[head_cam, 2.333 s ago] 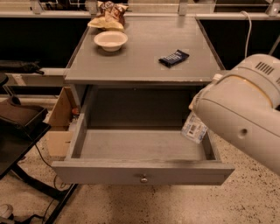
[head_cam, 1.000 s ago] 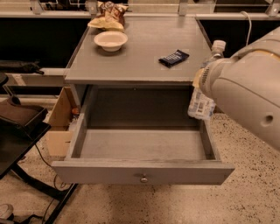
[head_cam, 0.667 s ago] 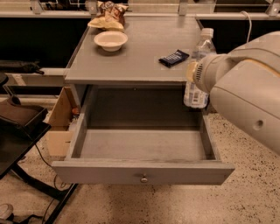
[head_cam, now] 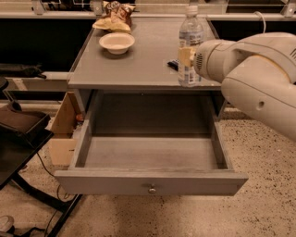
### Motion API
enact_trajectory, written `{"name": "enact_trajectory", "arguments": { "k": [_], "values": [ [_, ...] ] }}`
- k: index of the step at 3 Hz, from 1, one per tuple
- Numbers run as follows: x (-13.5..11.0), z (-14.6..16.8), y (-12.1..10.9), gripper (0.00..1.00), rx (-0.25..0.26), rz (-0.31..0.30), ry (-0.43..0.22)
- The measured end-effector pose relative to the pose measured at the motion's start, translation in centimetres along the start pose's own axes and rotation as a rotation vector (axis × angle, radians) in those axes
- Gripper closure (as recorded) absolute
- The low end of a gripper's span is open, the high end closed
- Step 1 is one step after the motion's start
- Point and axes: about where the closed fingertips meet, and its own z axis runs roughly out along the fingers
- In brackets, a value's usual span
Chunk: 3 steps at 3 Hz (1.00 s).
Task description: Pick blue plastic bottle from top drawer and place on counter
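The blue plastic bottle [head_cam: 190, 34] is a clear bottle with a white cap and pale label. It stands upright over the front right part of the counter [head_cam: 138, 55]. My gripper [head_cam: 188, 60] is shut on its lower half, coming in from the right; one tan finger [head_cam: 185, 56] shows against the label. I cannot tell whether the bottle's base touches the counter. The top drawer [head_cam: 150, 182] is pulled fully open below, and its inside shows nothing in it.
A white bowl [head_cam: 117, 42] and a snack bag [head_cam: 114, 14] sit at the counter's back left. A dark blue wrapper [head_cam: 172, 64] lies just behind the bottle. A cardboard box [head_cam: 62, 132] and a black stand [head_cam: 21, 139] are to the left.
The gripper has lifted the bottle from the drawer's right side, turned it upright, and carried it up and left over the counter's front right part.
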Motion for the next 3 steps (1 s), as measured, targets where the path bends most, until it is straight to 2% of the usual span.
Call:
{"name": "enact_trajectory", "arguments": {
  "k": [1,2,3],
  "values": [
    [3.0,3.4,-4.2,1.00,0.163,-0.042,0.127],
    [6.6,5.6,-8.2,1.00,0.303,-0.029,0.260],
    [7.5,11.4,-9.4,1.00,0.350,-0.007,0.325]
  ]
}}
